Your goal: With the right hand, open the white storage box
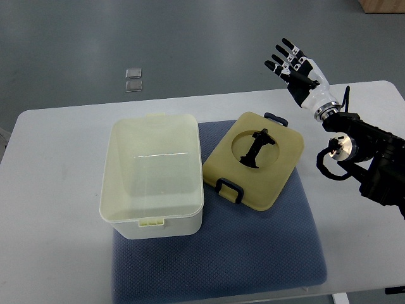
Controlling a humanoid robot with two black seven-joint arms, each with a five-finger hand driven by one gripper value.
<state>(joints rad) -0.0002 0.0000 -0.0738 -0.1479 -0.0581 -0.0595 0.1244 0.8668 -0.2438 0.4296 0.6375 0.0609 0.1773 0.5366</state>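
The white storage box (153, 177) stands open on a blue-grey mat (253, 247), left of centre. Its inside shows nothing in it. Its yellowish lid (256, 161), with a black handle and black clips, lies flat on the mat right beside the box, at an angle to its right wall. My right hand (297, 66) is raised beyond the far right of the table, above and behind the lid, apart from it. Its fingers are spread and hold nothing. The right arm comes in from the right edge. The left arm does not show.
The white table (57, 190) bears the mat. Two small clear square things (133, 78) lie on the grey floor beyond the table's far edge. A brown cardboard corner (383, 5) shows at the top right.
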